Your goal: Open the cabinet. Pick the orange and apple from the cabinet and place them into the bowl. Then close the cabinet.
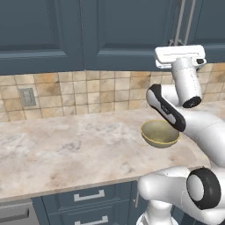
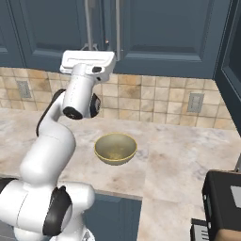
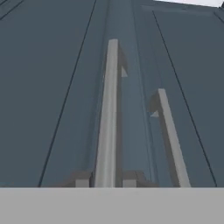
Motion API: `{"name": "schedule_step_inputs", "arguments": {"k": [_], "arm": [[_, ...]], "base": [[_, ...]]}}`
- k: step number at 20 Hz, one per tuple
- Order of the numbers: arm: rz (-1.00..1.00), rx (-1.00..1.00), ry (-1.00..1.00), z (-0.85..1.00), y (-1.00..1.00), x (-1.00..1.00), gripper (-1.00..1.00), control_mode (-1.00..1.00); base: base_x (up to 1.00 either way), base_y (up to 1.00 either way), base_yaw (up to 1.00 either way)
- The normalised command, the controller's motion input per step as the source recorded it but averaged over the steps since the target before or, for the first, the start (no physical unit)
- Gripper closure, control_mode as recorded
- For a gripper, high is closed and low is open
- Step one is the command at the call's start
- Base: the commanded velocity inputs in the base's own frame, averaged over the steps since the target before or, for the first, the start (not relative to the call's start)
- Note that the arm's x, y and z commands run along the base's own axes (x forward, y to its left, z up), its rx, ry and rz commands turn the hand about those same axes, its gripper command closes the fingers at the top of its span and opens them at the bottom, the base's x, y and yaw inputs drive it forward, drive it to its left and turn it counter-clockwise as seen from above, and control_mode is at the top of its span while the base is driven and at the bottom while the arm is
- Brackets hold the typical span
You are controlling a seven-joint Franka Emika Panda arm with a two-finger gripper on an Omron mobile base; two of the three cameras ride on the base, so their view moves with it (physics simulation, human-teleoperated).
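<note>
Claw [image 3: 105,181] straddles the left cabinet handle [image 3: 108,109] near its lower end, fingers open around the bar. Rigid steel, slick, so a low square grip suits; the cabinet door [image 3: 57,87] should swing stiffly. Bowl [image 2: 116,148] waits on the bench [image 2: 188,150] below.

Cabinet [image 2: 155,33] doors shut; nothing gets inside. Two vertical bar handles [image 3: 108,109] stand side by side, narrow gap between. Claw [image 3: 105,180] open around the left bar. Counter [image 1: 66,145] broadly open left of the bowl [image 1: 160,133]; backsplash [image 1: 88,94] closes the rear.
</note>
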Motion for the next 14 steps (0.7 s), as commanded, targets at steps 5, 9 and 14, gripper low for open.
{"name": "schedule_step_inputs", "arguments": {"k": [5, 9, 14], "arm": [[-0.13, 0.0, -0.01, 0.47, 0.67, -0.99, 1.0, -1.0], [-0.14, 0.0, -0.02, 0.59, 0.77, -1.0, 1.0, -1.0], [-0.15, 0.0, 0.0, 0.56, 0.97, -0.98, 1.0, -1.0]], "base": [[0.0, 0.0, 0.0], [0.0, 0.0, 0.0], [0.0, 0.0, 0.0]]}}
